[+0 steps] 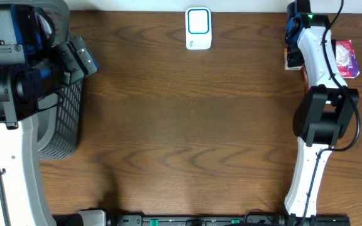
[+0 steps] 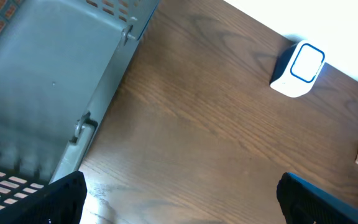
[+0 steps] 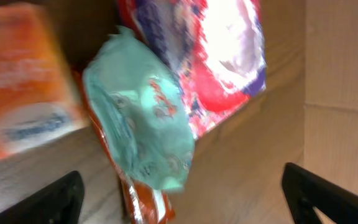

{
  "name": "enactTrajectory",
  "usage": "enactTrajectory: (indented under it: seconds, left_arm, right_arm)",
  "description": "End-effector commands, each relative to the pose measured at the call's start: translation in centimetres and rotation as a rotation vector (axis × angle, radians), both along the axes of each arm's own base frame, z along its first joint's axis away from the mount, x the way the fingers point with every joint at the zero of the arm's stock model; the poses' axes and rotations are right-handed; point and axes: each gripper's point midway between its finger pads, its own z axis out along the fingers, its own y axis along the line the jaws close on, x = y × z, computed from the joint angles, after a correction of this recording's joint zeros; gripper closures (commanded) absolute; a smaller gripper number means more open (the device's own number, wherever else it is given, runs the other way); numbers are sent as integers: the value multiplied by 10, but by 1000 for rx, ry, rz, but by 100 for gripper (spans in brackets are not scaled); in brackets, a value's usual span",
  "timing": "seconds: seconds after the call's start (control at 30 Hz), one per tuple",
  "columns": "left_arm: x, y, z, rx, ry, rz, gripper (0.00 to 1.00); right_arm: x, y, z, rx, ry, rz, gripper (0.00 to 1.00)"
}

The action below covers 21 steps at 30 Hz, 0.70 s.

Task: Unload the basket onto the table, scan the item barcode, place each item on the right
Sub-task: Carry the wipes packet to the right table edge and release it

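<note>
The barcode scanner [image 1: 198,29], a white block with a blue ring, stands at the far middle of the table and also shows in the left wrist view as the scanner [image 2: 298,68]. Several snack packets lie at the far right. A mint-green packet [image 3: 142,124] rests on a red-orange wrapper [image 3: 146,208], next to an orange packet [image 3: 23,81] and a red, white and purple packet [image 3: 222,56]. My right gripper [image 3: 182,202] hovers open over them, holding nothing. My left gripper [image 2: 179,199] stays open above bare wood beside the basket.
A grey mesh basket [image 1: 68,119] sits at the left edge, under my left arm; its wall [image 2: 55,74] fills the left wrist view's left side. The purple packet [image 1: 346,58] lies right of my right arm [image 1: 316,56]. The table's back edge runs just behind the scanner.
</note>
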Motion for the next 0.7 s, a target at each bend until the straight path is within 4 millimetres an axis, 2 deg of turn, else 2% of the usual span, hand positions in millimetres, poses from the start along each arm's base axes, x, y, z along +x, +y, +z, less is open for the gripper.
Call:
enactTrajectory:
  seconds: [0.0,0.1,0.2,0.37,0.43,0.57,0.67]
  left_arm:
    - [1,3,-3,15,10,-2,2]
    - [1,3,-3,15,9,-2,2]
    - [1,3,-3,14,9,-2,2]
    - [1,3,-3,15,10,-2,2]
    - [1,3,-3,15,10,-2,2]
    - [1,3,-3,15,9,-2,2]
    - [1,3,-3,15,10,-2,2]
  right_arm:
    - [-7,-6,56,-40,-157,-85,1]
    - [-16,-2,98,-23,-269,-124,1]
    - [-35,9,143,28,-383,-158,1]
    - [-80,54,198,244,-503,-169,1]
    - [-101,69,222,275,-550,-160,1]
    - [-136,101,257,310,-593,-70,1]
    - [-163,122,271,317,-578,6,1]
